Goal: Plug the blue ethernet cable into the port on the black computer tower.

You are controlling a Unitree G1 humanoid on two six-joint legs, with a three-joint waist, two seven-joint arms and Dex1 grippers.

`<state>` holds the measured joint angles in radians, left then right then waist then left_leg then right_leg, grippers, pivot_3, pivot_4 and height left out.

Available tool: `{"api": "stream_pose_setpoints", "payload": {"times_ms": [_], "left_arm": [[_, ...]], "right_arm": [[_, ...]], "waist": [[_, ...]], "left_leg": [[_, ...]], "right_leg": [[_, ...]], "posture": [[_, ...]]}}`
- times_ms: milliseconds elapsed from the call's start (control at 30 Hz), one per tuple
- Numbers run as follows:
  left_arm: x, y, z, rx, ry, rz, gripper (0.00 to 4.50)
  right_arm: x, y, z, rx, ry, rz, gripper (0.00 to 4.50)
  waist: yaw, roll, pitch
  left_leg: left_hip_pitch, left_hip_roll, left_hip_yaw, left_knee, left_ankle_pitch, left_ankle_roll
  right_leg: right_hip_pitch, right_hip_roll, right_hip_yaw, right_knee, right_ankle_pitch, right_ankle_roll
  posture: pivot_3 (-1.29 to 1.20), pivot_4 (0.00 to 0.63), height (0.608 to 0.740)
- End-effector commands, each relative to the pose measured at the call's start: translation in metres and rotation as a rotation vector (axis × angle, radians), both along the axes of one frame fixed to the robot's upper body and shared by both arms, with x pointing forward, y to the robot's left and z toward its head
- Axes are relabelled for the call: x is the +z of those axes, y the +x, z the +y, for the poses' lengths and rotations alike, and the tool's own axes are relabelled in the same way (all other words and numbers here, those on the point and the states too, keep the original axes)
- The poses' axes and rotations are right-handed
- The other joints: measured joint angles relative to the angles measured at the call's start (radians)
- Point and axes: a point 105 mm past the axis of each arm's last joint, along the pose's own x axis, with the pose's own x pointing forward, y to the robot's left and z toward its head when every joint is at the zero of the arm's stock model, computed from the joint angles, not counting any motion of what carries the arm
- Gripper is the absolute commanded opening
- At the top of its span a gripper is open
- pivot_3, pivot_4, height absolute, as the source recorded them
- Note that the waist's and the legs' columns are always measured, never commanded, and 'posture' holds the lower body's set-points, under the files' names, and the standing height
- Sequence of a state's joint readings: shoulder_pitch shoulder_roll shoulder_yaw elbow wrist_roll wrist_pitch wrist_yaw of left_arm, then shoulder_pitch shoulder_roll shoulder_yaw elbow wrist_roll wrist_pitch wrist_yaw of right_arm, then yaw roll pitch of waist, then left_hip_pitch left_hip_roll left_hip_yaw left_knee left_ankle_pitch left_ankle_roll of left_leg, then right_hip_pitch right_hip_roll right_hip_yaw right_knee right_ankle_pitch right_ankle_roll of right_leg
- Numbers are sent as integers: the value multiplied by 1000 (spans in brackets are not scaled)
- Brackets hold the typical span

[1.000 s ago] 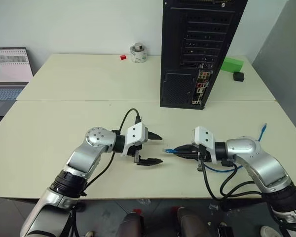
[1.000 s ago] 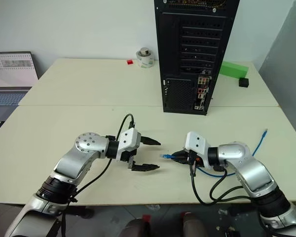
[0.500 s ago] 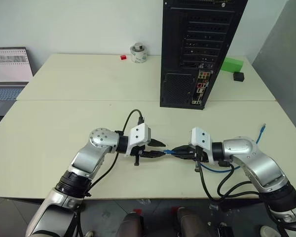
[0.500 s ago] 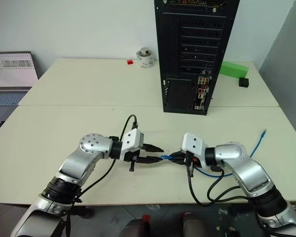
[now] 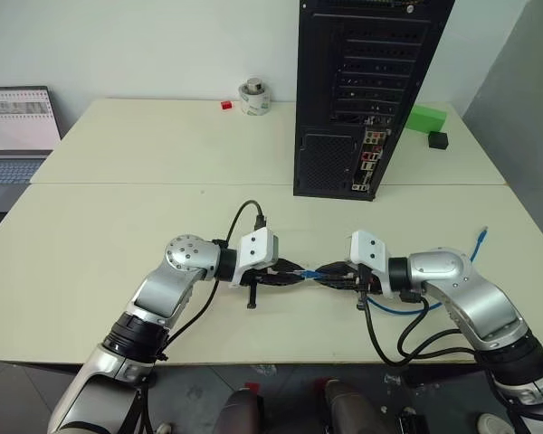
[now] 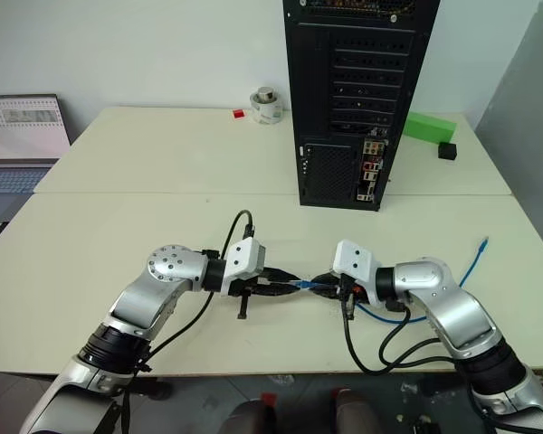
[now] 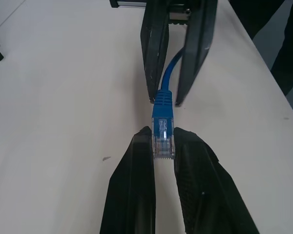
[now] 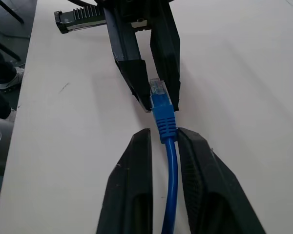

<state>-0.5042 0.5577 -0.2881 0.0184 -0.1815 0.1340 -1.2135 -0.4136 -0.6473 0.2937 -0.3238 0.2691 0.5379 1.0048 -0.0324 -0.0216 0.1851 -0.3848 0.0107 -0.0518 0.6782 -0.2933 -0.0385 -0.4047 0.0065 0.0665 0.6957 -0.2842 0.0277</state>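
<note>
The blue ethernet cable (image 5: 407, 310) lies on the table near its front edge, and its far end (image 5: 482, 237) rests at the right. Its near clear plug (image 7: 162, 141) is pinched between the fingertips of my left gripper (image 5: 292, 274), which is shut on it. My right gripper (image 8: 163, 134) faces the left one tip to tip; its fingers (image 7: 154, 58) flank the blue cord just behind the plug's boot with small gaps on either side. The black computer tower (image 5: 366, 90) stands upright at the back of the table, its socket strip (image 5: 371, 158) facing me.
At the far left is a laptop (image 5: 14, 127). A tape roll (image 5: 253, 97) and a small red block (image 5: 225, 105) sit left of the tower. A green box (image 5: 425, 117) and a small black cube (image 5: 438, 139) lie to its right.
My left gripper moved right to the cable's plug and shut on it. The right gripper's fingers have loosened around the cord. The plug stayed between the two grippers.
</note>
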Motion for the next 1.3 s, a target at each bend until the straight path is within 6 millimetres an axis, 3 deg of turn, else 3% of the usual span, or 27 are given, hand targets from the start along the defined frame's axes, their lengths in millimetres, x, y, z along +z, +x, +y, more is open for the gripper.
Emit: {"api": "stream_pose_setpoints", "payload": {"times_ms": [33, 267, 300, 433, 600, 1200, 1300], "left_arm": [[7, 1, 6, -29, 9, -170, 275], [15, 4, 11, -75, -1, -616, 275], [15, 4, 11, -83, -5, -663, 275], [27, 5, 12, -89, -38, -962, 275], [33, 4, 12, -90, -79, -1112, 275], [46, 8, 13, -19, -123, -1253, 275], [47, 8, 13, -15, -123, -1259, 275]], "right_arm": [[22, -3, -10, 37, 6, -33, 1813], [52, 2, -20, -55, 172, 38, 3411], [54, 2, -20, -64, 192, 49, 3461], [59, 6, -10, -104, 294, 124, 3465], [60, 5, -2, -102, 366, 202, 3465], [53, 15, 10, -150, 435, 272, 3465], [53, 17, 10, -155, 441, 275, 2982]], "waist": [[1, 0, 0], [1, 0, 0], [1, 0, 0], [2, 0, 0], [3, 0, 0], [2, 0, 0], [2, 0, 0]], "left_leg": [[0, 0, 0, 0, 0, 0], [0, 0, 0, 0, 0, 0], [0, 0, 0, 0, 0, 0], [0, -1, 0, 0, 0, 0], [-1, -2, 0, 0, 0, 0], [-1, -2, -1, 0, 0, 0], [-1, -2, -1, 0, 0, 0]], "right_leg": [[0, 0, 0, 0, 0, 0], [0, -5, 0, 0, 0, 0], [0, -5, 0, 0, 0, 0], [0, -7, 0, 0, 0, 0], [0, -8, -1, 0, 0, 0], [0, -8, -3, 1, 0, 0], [0, -8, -3, 1, 0, 0]], "posture": [[0, 150, 740], [0, 150, 740], [0, 150, 740], [0, 150, 740], [0, 150, 740], [0, 150, 740], [0, 150, 740]]}}
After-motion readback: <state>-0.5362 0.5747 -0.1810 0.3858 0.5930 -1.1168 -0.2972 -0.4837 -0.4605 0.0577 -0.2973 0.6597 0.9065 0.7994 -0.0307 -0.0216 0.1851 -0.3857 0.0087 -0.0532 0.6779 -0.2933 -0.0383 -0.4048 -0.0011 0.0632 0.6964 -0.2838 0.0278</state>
